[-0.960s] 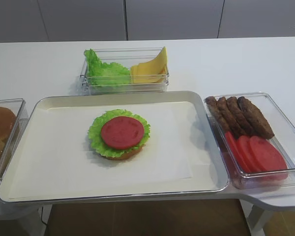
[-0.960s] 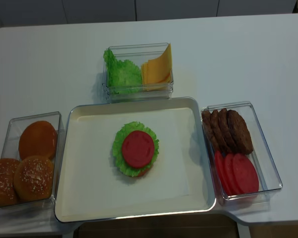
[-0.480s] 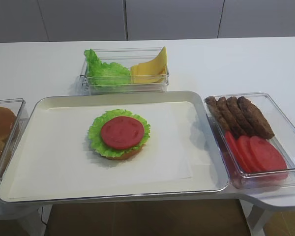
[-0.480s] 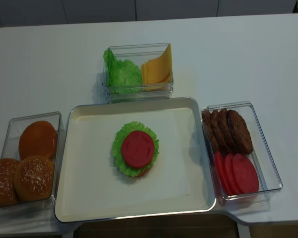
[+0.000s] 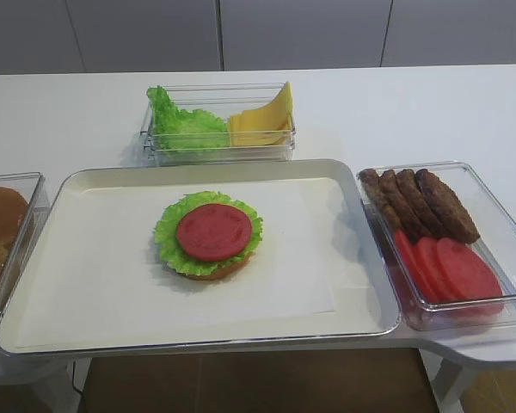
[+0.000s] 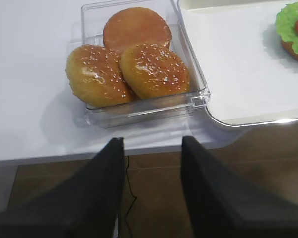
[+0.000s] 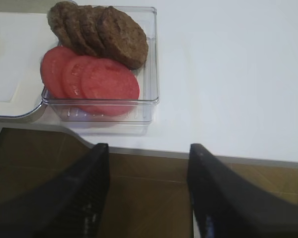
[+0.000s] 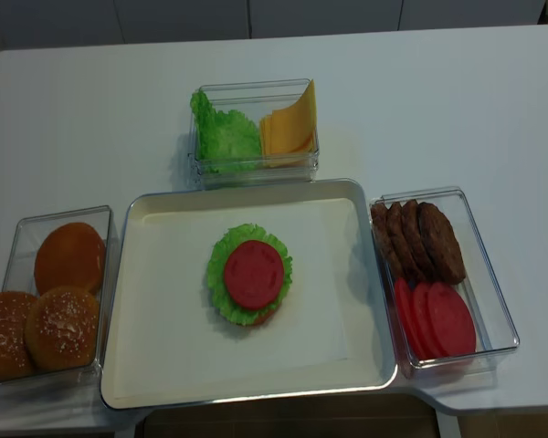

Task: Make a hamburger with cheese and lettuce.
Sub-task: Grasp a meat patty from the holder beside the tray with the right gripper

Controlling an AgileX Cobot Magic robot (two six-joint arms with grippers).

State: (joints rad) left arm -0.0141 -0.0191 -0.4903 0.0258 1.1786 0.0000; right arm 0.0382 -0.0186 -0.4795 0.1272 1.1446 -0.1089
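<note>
- Far left: clear bin of buns (image 8: 55,292), two seeded tops in front, one plain half behind, just beside the tray's left edge.
- Left gripper (image 6: 153,188) hanging above table height, just off the near edge, in front of that bin; jaws spread, nothing between them; seen only in the left wrist view, absent from both overhead views.
- Centre: tray (image 8: 146,383) lined with white paper, carrying the hamburger (image 8: 249,275) slightly left of middle: bun base, frilly green leaf, red slice on top. No patty or cheese on it yet, by the look of it.
- Behind the tray, just beyond its far rim: clear bin with the lettuce (image 8: 224,137) on the left and the cheese (image 8: 290,126) on the right, slices leaning upright against the wall, edges up.
- Right: clear bin of patties (image 8: 418,239) at the back, tomato slices (image 8: 437,318) overlapping in front, just beside the tray's right rim.
- Right gripper (image 7: 148,188) hanging above table height, just off the near edge, directly in front of the tomato end of that bin; jaws spread wide, empty.
- Deciding relation, as judged: patties straight ahead of the right gripper, past the tomatoes; cheese farther back and to its left. Right arm nearer to both.
- Overhead views: whole layout, no arms. Wrist views: jaws, plus only the nearest bin each; the cheese bin missing from both.
</note>
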